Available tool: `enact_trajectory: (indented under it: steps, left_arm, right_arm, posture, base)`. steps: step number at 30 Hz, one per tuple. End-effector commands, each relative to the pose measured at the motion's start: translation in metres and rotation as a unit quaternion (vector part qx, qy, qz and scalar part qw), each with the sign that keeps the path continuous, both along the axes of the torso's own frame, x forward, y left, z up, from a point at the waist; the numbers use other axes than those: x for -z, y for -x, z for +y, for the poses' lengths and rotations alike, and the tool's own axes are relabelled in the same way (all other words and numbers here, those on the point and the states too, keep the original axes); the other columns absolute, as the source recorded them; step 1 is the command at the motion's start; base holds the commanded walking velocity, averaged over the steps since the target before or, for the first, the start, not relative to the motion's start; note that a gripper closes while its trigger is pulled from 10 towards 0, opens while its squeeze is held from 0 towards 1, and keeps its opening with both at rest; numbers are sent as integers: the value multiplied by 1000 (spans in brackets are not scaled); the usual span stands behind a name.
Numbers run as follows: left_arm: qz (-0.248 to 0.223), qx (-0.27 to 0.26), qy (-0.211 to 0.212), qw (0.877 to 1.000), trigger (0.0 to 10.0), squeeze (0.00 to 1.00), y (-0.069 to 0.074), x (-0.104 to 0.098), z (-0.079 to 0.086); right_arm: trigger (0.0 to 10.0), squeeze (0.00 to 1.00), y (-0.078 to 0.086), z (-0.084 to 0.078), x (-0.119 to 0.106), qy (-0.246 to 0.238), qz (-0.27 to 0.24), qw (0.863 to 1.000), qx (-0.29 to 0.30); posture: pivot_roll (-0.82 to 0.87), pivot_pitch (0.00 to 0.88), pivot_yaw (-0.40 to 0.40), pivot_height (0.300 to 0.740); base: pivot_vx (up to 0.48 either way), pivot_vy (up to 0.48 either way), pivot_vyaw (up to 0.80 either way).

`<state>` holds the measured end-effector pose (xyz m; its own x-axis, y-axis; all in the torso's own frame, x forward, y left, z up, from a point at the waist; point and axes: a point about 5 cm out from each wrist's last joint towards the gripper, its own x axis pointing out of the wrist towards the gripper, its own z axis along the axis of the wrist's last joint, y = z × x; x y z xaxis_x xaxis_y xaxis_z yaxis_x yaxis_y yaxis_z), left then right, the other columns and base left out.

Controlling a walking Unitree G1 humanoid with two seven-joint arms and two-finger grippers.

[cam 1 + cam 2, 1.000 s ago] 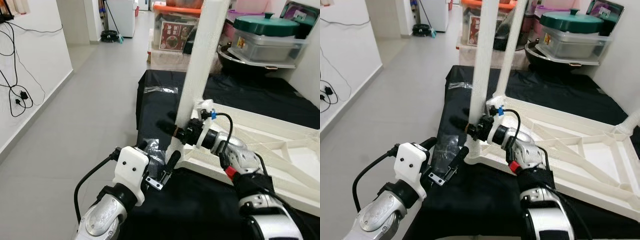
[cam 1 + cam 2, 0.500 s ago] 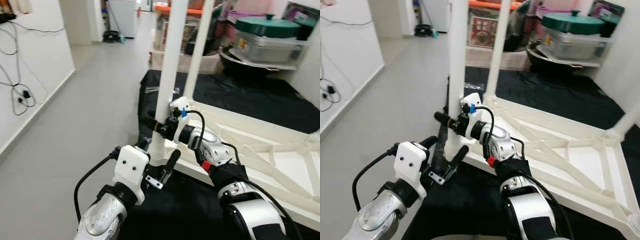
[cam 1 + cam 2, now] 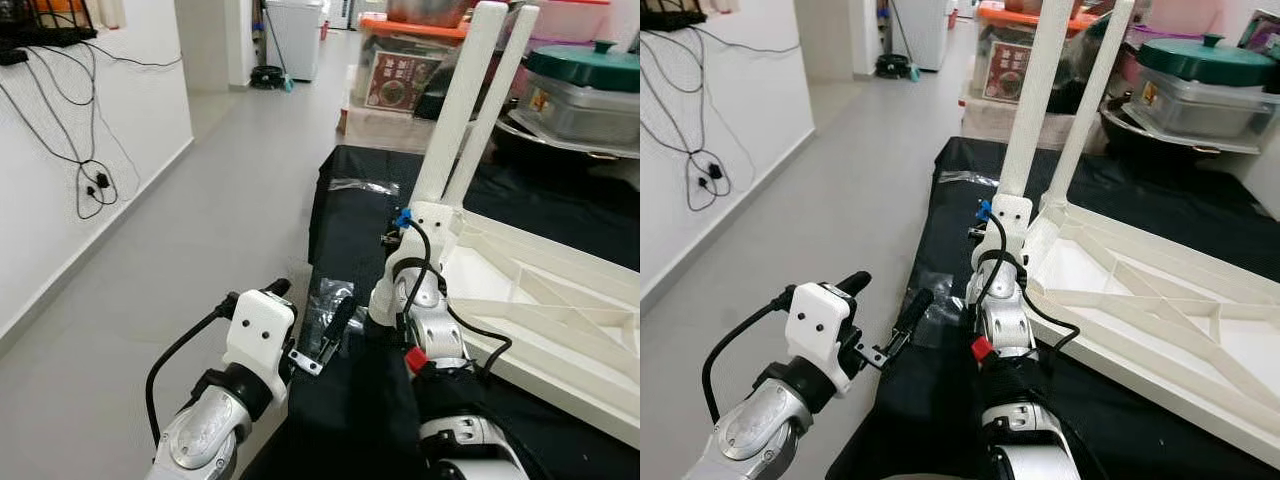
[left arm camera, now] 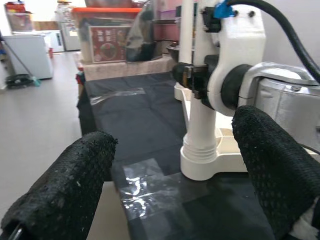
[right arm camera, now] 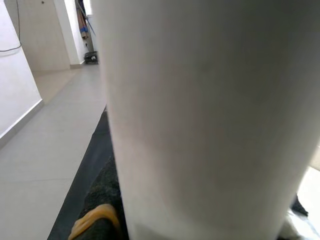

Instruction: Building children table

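A black-covered tabletop (image 3: 350, 215) carries a white children's table (image 3: 1160, 300) lying upside down, its frame flat on the cloth. Two legs stand up at the left end; the nearer leg (image 3: 1038, 95) rises from its socket. The right end effector (image 4: 197, 80) is clamped round this leg low down. The left end effector (image 3: 335, 325) hovers wide apart above clear tape just beside the corner.
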<state>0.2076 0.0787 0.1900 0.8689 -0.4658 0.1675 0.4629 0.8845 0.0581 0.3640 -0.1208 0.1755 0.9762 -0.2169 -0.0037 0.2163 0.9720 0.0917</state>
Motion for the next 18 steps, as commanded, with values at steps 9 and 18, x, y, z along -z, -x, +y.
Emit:
enact_trajectory:
  steps: [9, 18]
  left_arm:
    - [7, -1, -2, 1000, 10000, 0, 0, 4, -2]
    - [6, -2, -2, 1000, 10000, 0, 0, 5, -2]
  right_arm:
    - [10000, 0, -1, 20, -15, -8, -104, 976, -192]
    - [10000, 0, -1, 15, -12, -95, -70, 898, -423]
  posture:
    - [116, 0, -101, 740]
    - [114, 0, -98, 740]
  base:
    - [0, 0, 0]
    - [0, 0, 0]
